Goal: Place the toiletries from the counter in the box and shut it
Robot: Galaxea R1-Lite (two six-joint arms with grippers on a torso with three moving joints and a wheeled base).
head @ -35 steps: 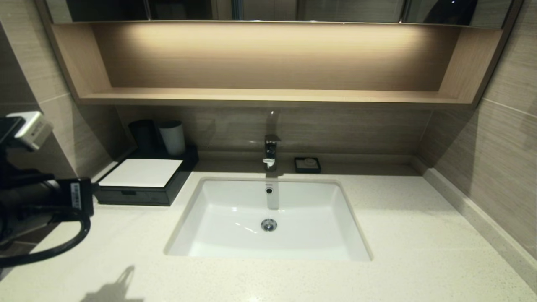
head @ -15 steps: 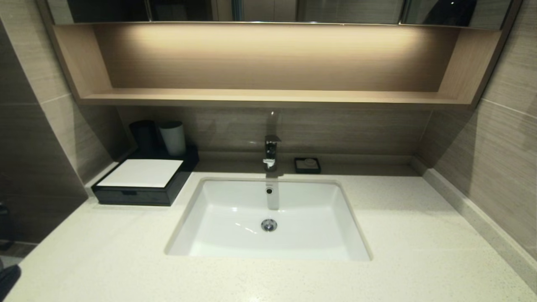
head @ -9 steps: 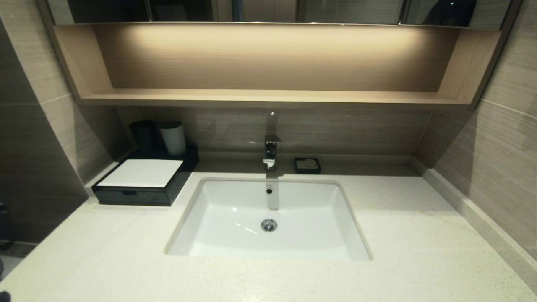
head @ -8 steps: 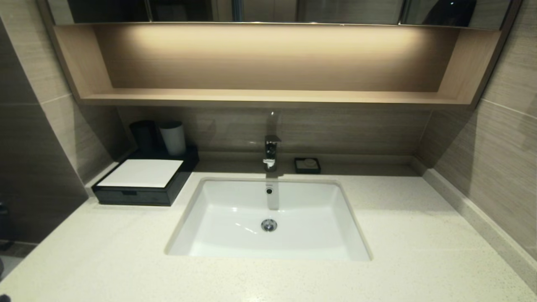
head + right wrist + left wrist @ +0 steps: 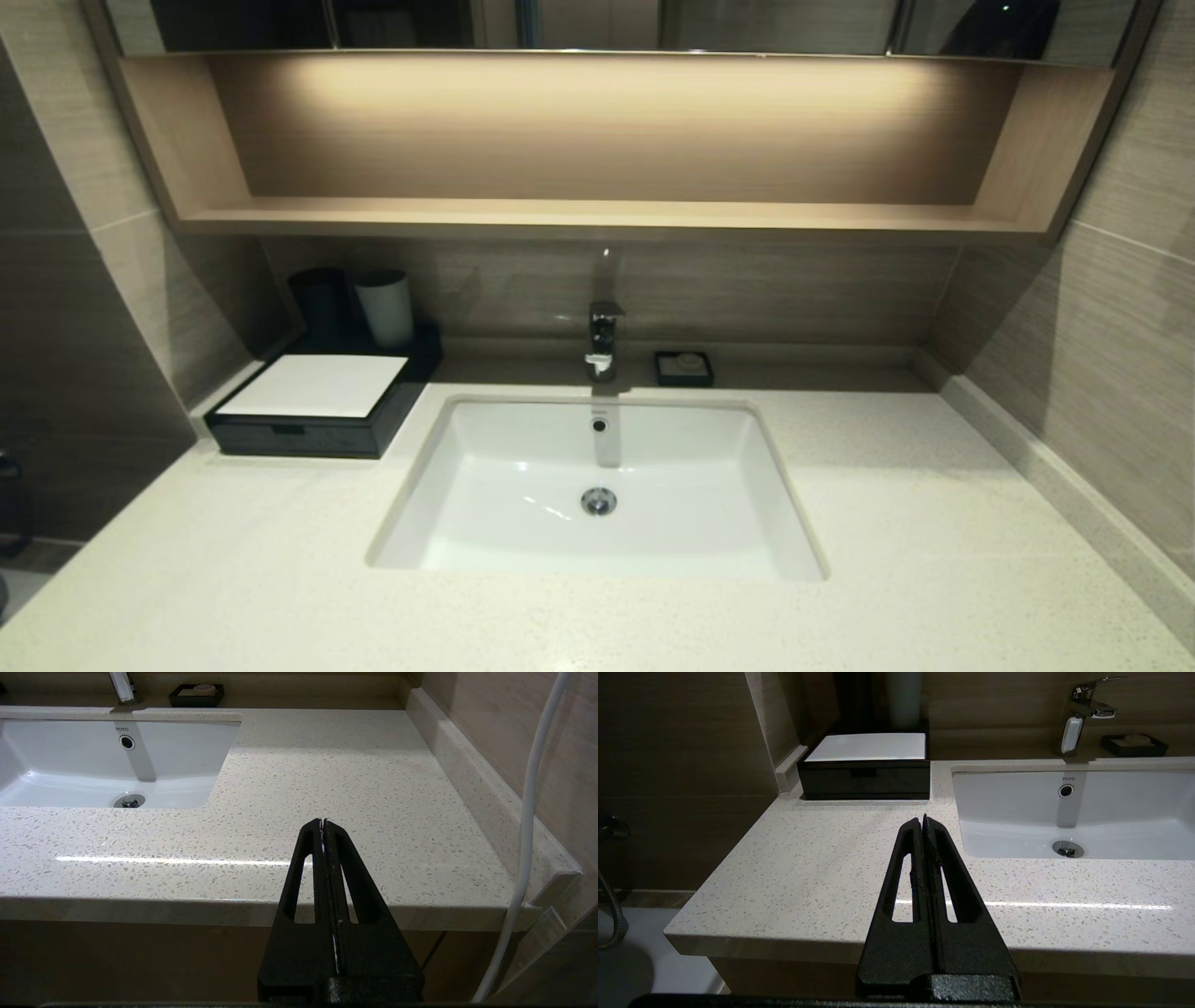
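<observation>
Cream speckled stone counter [image 5: 280, 569] carries low black box with white top panel [image 5: 322, 401] at back-left corner, drawer flush; no wrapped toiletries visible anywhere, presumably inside; left gripper [image 5: 923, 820] pressed together, empty, near front edge; right gripper [image 5: 323, 822] likewise, parked near front-right edge; risk: packet hidden, or drawer not seated, leaving task undone.

Desk [image 5: 934, 523]: pale and speckled.
Sink [image 5: 485, 485]: white, set in the middle.
Box [image 5: 308, 415]: black with a white top, drawer shut, back left.
Cups [image 5: 383, 306]: two, behind the box.
Soap dish [image 5: 684, 368]: beside the tap [image 5: 603, 338].
</observation>
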